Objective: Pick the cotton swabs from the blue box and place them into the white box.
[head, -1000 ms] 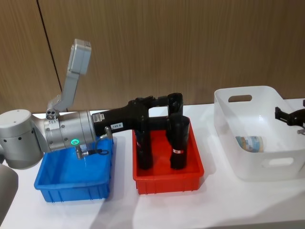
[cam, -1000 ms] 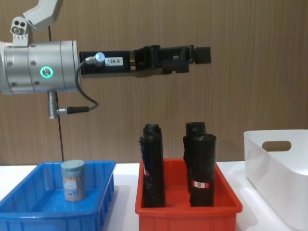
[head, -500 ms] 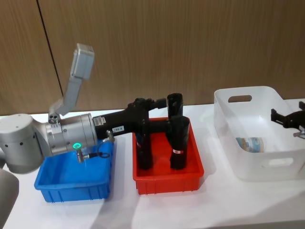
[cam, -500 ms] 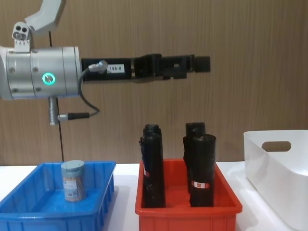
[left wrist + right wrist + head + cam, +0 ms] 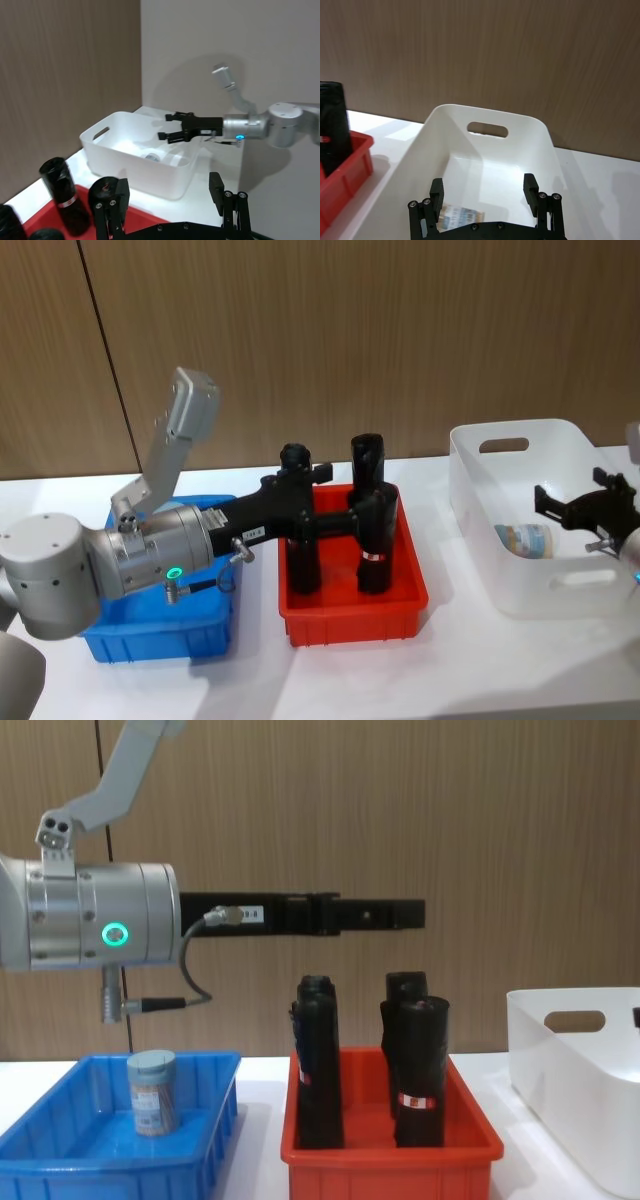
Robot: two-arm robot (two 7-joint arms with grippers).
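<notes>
One jar of cotton swabs (image 5: 153, 1093) stands upright in the blue box (image 5: 215, 1105), pale blue lid on top. Another jar (image 5: 523, 539) lies on its side in the white box (image 5: 520, 430). My left gripper (image 5: 405, 914) hangs open and empty high above the red bin, well to the right of the blue box; the left wrist view shows its fingers (image 5: 114, 202) spread. My right gripper (image 5: 560, 504) is open over the white box, above the lying jar (image 5: 462, 216), with nothing between its fingers (image 5: 436, 192). My left arm covers much of the blue box (image 5: 160, 640) in the head view.
A red bin (image 5: 405, 615) sits between the two boxes and holds several tall black rolls (image 5: 318, 1060) with red-white labels. They rise close under my left gripper. A wooden wall runs behind the white table (image 5: 450, 670).
My left arm has swung lower and nearer over the blue box and its gripper has rotated at the wrist. My right gripper has moved left, farther over the white box.
</notes>
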